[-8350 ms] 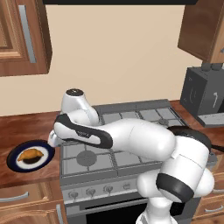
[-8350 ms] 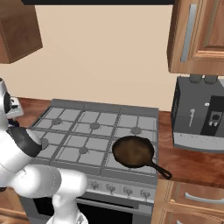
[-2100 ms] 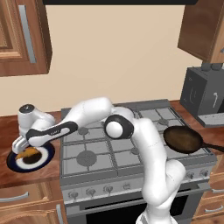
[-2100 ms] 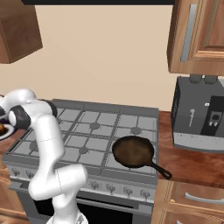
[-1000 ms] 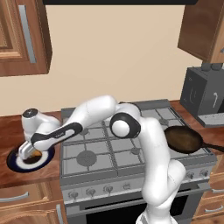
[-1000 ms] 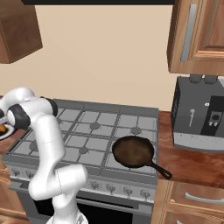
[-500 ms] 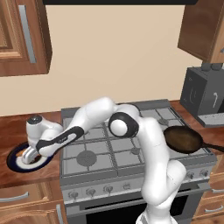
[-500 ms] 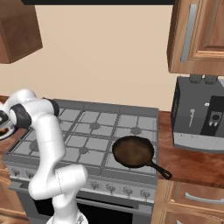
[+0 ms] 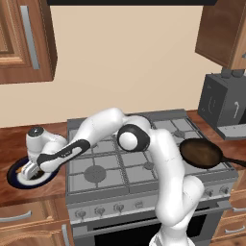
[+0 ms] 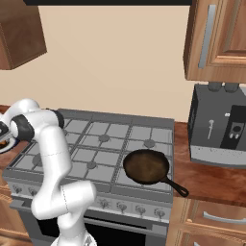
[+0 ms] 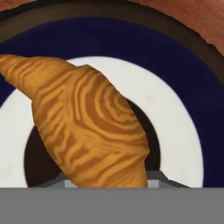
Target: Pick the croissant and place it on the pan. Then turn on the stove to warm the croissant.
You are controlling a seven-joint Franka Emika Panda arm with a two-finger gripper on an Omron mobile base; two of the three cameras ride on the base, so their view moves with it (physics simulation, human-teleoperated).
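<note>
Croissant [image 11: 92, 127] lying on the blue-rimmed plate [image 9: 14, 175], across its dark centre and white ring, on the counter [image 9: 12, 139] just left of the stove [image 9: 139, 163]. Gripper [image 9: 30, 170] down at the plate, right over the pastry; fingertips hidden under the pastry in the hand view, so cannot tell whether spread, pressed together or already pinching. Judged to be the grasp step: best to close across the thick middle of the crescent, not on a tapering end, and squeeze gently enough not to crush it. Worth lifting straight up clear of the plate rim before swinging right, so as not to drag the plate along. Pan [image 10: 146, 166] sitting on a front burner at the far side of the stove, well apart from the plate, its bowl holding nothing, handle pointing toward the front right. Knobs along the stove front untouched by the arm.
</note>
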